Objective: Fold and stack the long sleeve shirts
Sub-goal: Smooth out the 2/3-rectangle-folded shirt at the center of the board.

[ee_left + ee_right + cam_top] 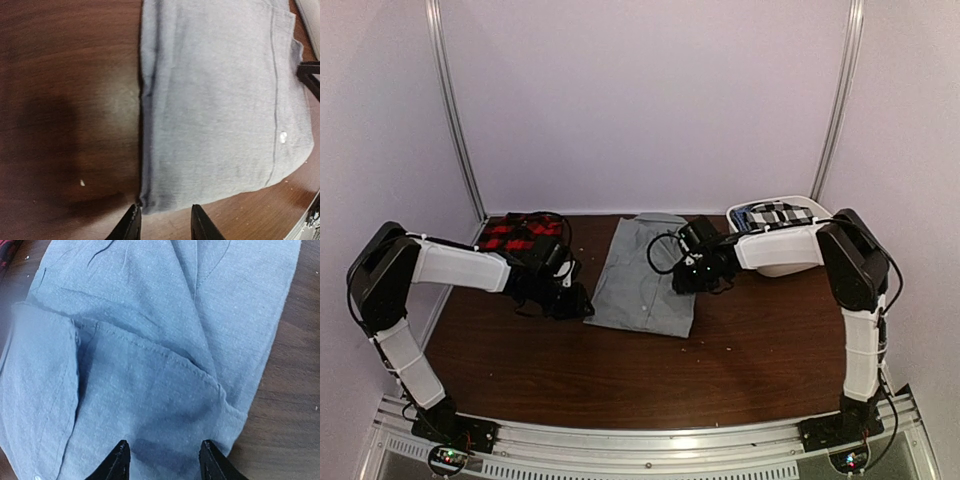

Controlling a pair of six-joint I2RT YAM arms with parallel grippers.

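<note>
Grey shirt lies part-folded mid-frame on the counter; plaid shirt upper left. Left fingers and right fingers, half open and empty, flank it. Best pinch all layers evenly.

- We take this for a robotics lab cell: the white left arm and right arm are bolted to an aluminium rail at the near edge of a dark wooden table.
- Plain white wall panels between metal uprights enclose it.
</note>
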